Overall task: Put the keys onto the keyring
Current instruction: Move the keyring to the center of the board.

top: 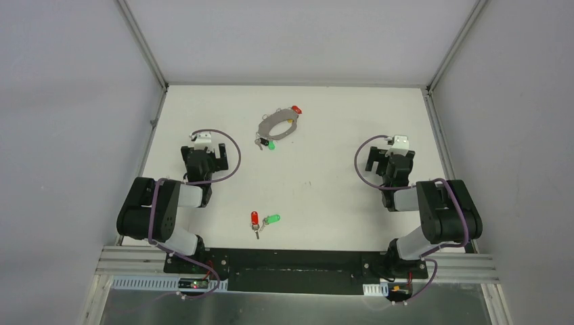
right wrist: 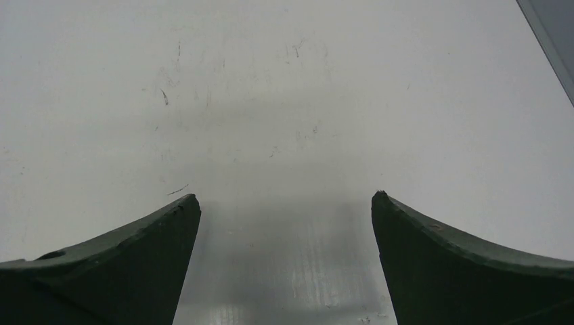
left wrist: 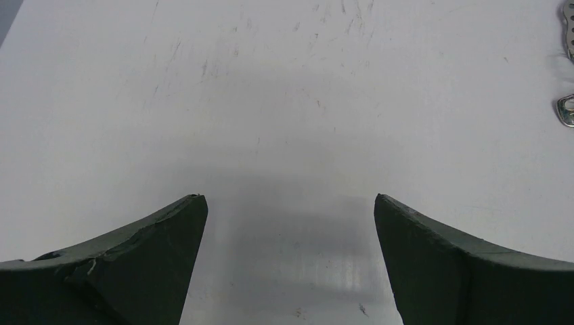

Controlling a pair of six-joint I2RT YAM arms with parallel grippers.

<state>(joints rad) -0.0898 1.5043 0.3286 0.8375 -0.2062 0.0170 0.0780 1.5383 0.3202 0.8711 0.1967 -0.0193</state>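
The grey keyring [top: 277,125] lies at the far middle of the white table, with a red-headed key [top: 296,110] at its far right edge and a green-headed key [top: 270,144] at its near left edge. A red-headed key [top: 254,219] and a green-headed key [top: 272,219] lie together near the front middle. My left gripper [top: 203,143] is open and empty at the left, apart from all of them; it shows in the left wrist view [left wrist: 291,198] too. My right gripper [top: 391,150] is open and empty at the right, also seen in the right wrist view [right wrist: 285,195].
White walls with metal corner posts [top: 143,44] close in the table on three sides. A bit of metal ring [left wrist: 567,110] shows at the right edge of the left wrist view. The black base rail [top: 291,261] runs along the near edge.
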